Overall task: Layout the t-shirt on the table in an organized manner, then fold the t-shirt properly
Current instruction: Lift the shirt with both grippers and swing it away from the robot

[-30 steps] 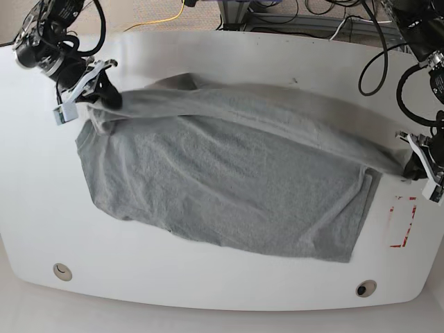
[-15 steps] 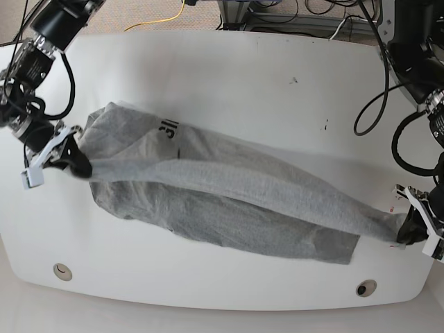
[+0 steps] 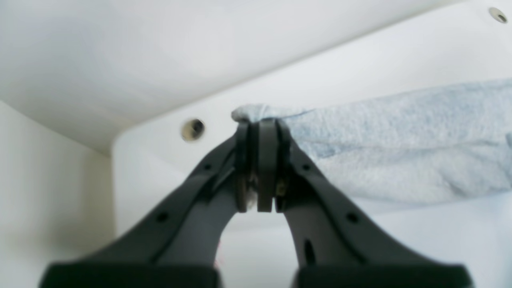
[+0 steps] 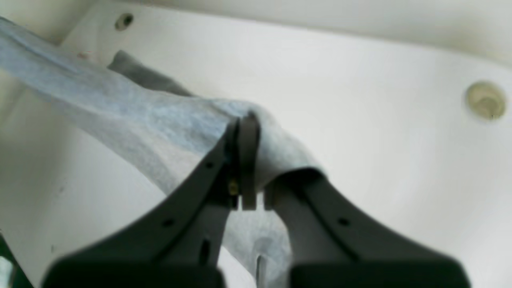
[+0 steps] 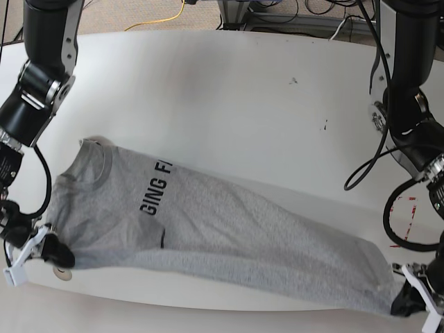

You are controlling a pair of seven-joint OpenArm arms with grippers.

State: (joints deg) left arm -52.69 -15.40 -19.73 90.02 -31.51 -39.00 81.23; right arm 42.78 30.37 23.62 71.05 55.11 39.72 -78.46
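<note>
T-shirt [image 5: 208, 229] in your base view is stretched along the table's [image 5: 229, 90] front edge, print up, collar toward the right gripper [image 5: 59, 255]; left gripper [image 5: 406, 304] holds the opposite corner. Your left wrist view shows the left gripper [image 3: 259, 168] clamped tight on a grey corner, a grommet hole [image 3: 193, 129] just beside. In the right wrist view, the right gripper [image 4: 244, 168] pinches a fold, fabric draped over one finger.

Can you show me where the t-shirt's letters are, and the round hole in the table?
t-shirt [image 5: 154, 189], base view, on the dark printed letters.
table [image 3: 193, 129], left wrist view, on the round grommet hole.
</note>
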